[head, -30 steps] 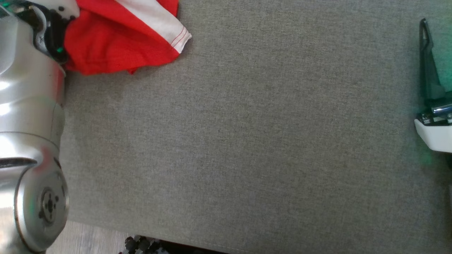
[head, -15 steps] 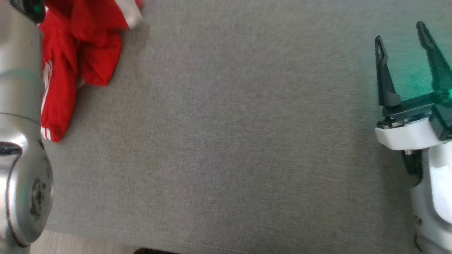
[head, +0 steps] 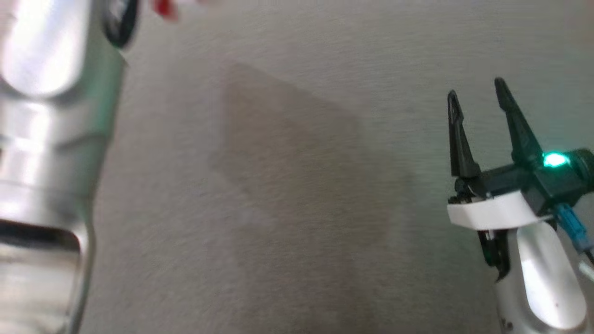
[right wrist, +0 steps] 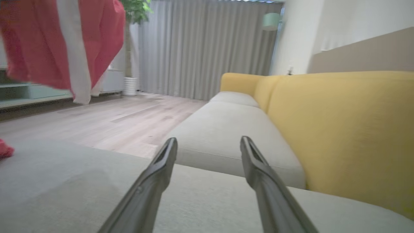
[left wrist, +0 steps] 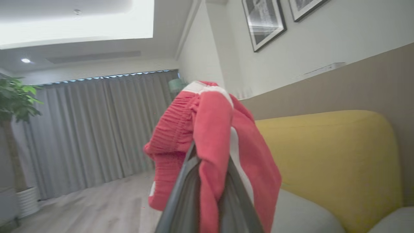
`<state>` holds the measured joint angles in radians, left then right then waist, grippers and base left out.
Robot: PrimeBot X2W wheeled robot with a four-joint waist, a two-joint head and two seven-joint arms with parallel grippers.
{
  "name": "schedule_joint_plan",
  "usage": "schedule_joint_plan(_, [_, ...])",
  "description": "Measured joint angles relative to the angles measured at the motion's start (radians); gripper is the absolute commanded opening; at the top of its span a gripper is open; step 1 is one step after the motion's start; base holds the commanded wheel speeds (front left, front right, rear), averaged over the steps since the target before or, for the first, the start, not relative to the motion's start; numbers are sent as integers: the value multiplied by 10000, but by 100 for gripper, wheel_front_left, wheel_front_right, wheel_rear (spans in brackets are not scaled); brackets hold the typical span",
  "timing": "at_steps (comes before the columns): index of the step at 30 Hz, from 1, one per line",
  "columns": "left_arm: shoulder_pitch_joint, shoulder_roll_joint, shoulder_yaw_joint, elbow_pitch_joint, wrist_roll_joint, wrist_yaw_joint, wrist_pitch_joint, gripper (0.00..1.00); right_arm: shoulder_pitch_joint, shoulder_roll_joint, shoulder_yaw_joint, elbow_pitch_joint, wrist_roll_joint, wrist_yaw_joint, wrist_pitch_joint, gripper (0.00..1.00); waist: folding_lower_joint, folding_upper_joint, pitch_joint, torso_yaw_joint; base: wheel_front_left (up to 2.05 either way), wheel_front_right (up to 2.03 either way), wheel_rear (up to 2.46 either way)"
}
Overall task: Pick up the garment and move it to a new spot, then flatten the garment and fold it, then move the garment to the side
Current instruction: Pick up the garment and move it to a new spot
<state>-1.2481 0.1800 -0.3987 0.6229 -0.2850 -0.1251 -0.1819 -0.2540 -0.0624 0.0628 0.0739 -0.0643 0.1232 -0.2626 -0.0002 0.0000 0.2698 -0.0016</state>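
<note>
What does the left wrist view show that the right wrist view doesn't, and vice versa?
Left wrist: the left gripper, fingers shut on the red garment, which is lifted, plus framed pictures and the lit ceiling panel. Right wrist: the right gripper, fingers open with nothing between them, and a low shelf unit behind the hanging cloth. Both: the red garment, yellow sofa back, grey curtains, potted plant.

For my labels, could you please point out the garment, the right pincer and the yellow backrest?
garment [left wrist: 213,129], left wrist view, red fold
right pincer [head: 476,89], head view, between its fingertips
yellow backrest [right wrist: 339,129], right wrist view, front face
</note>
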Motion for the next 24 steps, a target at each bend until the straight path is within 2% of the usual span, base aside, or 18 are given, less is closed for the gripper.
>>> schedule_joint_plan(7, [1435, -548, -1022, -922, -692, -73, 309, 0, 395, 56, -52, -79, 525, 0, 0, 100, 0, 0, -523, -1666, 0, 0, 0])
schedule_joint_plan(12, [3370, -970, -1779, -640, -658, 96, -297, 0, 395, 69, -65, -180, 1104, 0, 0, 100, 0, 0, -523, -2719, 0, 0, 0])
schedule_joint_plan(15, [4686, -1235, -2286, -244, -658, 253, -568, 0, 401, 71, -59, -171, 1187, 0, 0, 100, 1, 0, -345, -3112, 0, 0, 0])
schedule_joint_plan(19, [6302, -1354, -3227, 470, -660, 366, -669, 0, 417, 82, -251, -161, 1187, 0, 0, 100, 3, 0, -8, -3213, 0, 0, 0])
schedule_joint_plan(20, [6631, -1346, -3471, 640, -667, 360, -675, 5, 420, 82, -278, -144, 1187, 0, 0, 100, 4, 0, 42, -3146, 0, 0, 0])
schedule_joint_plan(21, [6891, -1331, -3708, 717, -786, 343, -681, 38, 418, 84, -280, -136, 1183, 0, 0, 100, 3, 0, 76, -3056, 0, 0, 0])
schedule_joint_plan(22, [7087, -1310, -3962, 675, -1011, 284, -709, 100, 421, 90, -244, -125, 1174, 0, 0, 100, 2, 0, 103, -2952, 0, 0, 0])
schedule_joint_plan(24, [7322, -1292, -4278, 207, -1421, 301, -715, 100, 423, 107, -245, -90, 1133, 0, 0, 100, 3, 0, 138, -2718, 0, 0, 0])
